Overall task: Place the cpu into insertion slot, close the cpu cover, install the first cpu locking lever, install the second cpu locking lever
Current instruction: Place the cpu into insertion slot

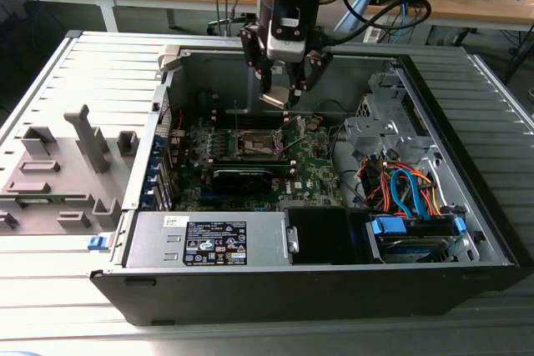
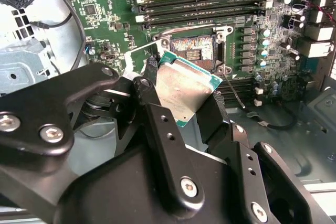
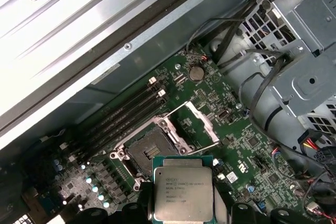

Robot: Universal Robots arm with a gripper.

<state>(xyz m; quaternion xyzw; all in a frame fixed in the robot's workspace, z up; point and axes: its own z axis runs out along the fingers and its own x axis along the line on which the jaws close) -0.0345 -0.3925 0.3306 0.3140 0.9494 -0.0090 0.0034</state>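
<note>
My gripper (image 1: 280, 89) hangs inside the open computer case, shut on the cpu (image 1: 274, 99), a flat square chip with a dull silver top. In both wrist views the cpu (image 2: 184, 88) (image 3: 182, 192) is pinched at two opposite edges and held tilted above the green motherboard. The insertion slot (image 3: 150, 151) (image 2: 196, 49) (image 1: 254, 144) lies bare a little below and beside the chip, with nothing in it. The cpu cover (image 3: 201, 120) stands swung open at the slot's side, with a thin wire lever raised beside it.
Long black memory slots (image 2: 205, 3) run beside the socket. A black card (image 1: 242, 178) lies across the board, a power supply (image 1: 209, 243) sits at the case front, and a drive cage with coloured cables (image 1: 409, 193) fills the exterior view's right. Grey fixtures (image 1: 58, 172) stand outside, left.
</note>
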